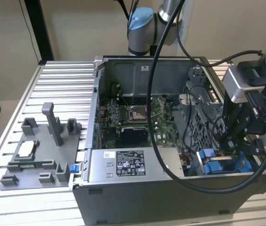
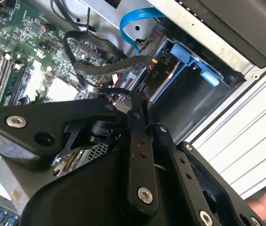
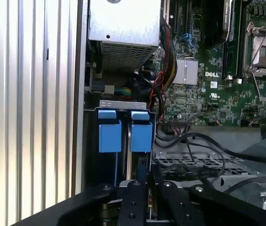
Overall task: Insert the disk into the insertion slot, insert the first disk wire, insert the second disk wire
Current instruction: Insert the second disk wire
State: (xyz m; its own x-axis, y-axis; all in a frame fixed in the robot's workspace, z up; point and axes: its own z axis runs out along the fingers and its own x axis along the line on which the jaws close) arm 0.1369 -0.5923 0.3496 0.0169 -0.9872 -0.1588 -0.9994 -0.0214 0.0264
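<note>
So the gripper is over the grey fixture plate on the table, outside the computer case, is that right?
No. In the exterior view the gripper is inside the open computer case, down by the blue-railed insertion slot. The grey fixture plate lies on the table, well apart from it.

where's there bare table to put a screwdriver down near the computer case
Bare ribbed table lies behind the grey parts tray, between it and the open case, on the exterior view's left. Another strip runs alongside the case wall by the blue drive bay. Inside the case, cables and the gripper crowd everything.
</note>
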